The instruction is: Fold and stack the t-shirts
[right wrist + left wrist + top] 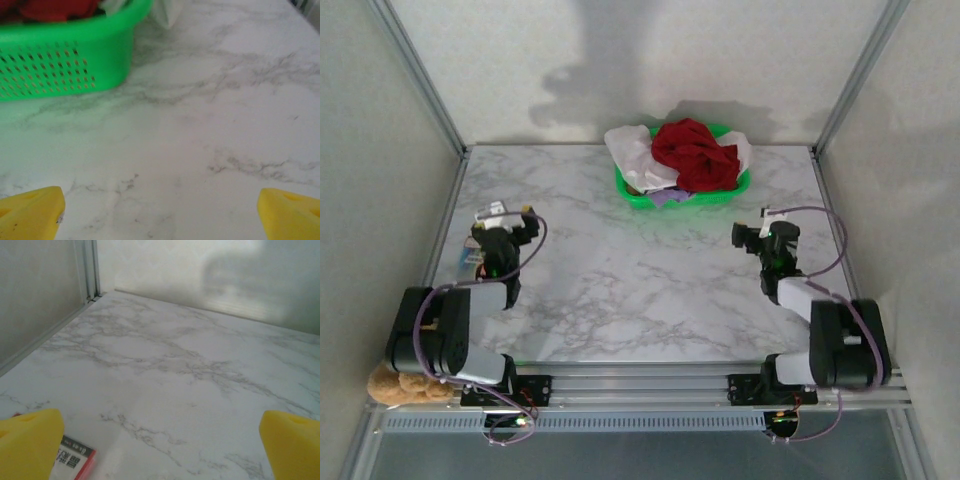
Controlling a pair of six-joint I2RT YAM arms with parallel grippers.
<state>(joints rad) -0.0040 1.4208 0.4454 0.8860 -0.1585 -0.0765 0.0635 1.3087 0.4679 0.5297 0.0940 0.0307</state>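
**Shirts sit in the basket, both pincers wide open**

From the top view, the red t-shirt lies bunched up in a green basket at the far side of the tabletop. The white t-shirt is crumpled just beside it on the left, and part of it hangs over the basket's rim. A bit of purple cloth peeks out at the near rim. Neither shirt is folded.

The left pincer moves above the left side of the tabletop. The right pincer moves above the right side. Both are well apart from the basket, and neither holds a thing. A tan teddy bear sits by the base of the left arm, off the near left corner.

The left wrist view shows two yellow fingertips spread far apart, with bare marble between them. A small red and white card with print lies flat by the left fingertip.

The right wrist view looks at the basket from the side, so its wall of small holes is plain to see. Red cloth sits on top and white cloth hangs down to the tabletop. This pincer's yellow fingertips are spread wide too.
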